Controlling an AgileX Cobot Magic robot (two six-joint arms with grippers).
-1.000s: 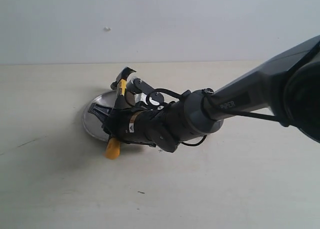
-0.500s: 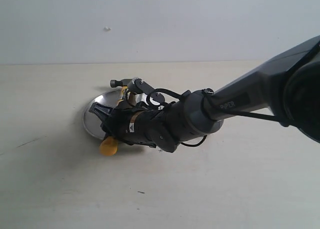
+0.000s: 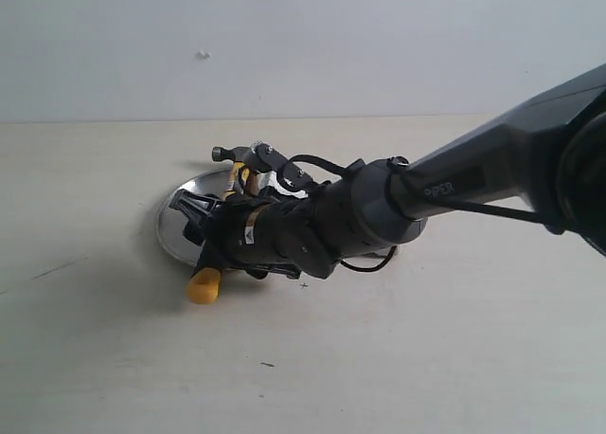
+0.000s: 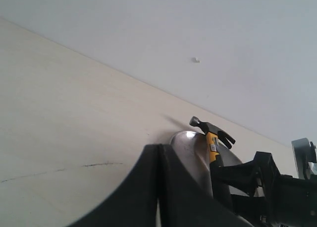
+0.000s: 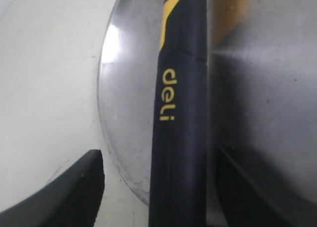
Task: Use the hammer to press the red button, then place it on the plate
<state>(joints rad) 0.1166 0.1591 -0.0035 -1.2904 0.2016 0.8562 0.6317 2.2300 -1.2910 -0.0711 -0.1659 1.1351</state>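
The hammer (image 3: 228, 154) lies across the silver plate (image 3: 172, 233), its dark head past the far rim and its yellow end (image 3: 203, 286) down on the table in front. My right gripper (image 3: 201, 227) straddles the black handle (image 5: 181, 113) over the plate (image 5: 126, 103); its jaws stand open, with a gap on each side of the handle. In the left wrist view, my left gripper (image 4: 158, 148) is shut and empty, well above the table left of the plate (image 4: 190, 146) and the hammer (image 4: 212, 130). The red button is not in view.
The right arm (image 3: 454, 188) reaches in from the right and covers the table to the right of the plate. A pale wall stands at the far edge. Bare table (image 3: 398, 358) spreads in front and to the left.
The hammer's head has dropped from raised to lying low at the plate's far rim. Its yellow end has sunk to the table, and the right wrist has shifted slightly left.
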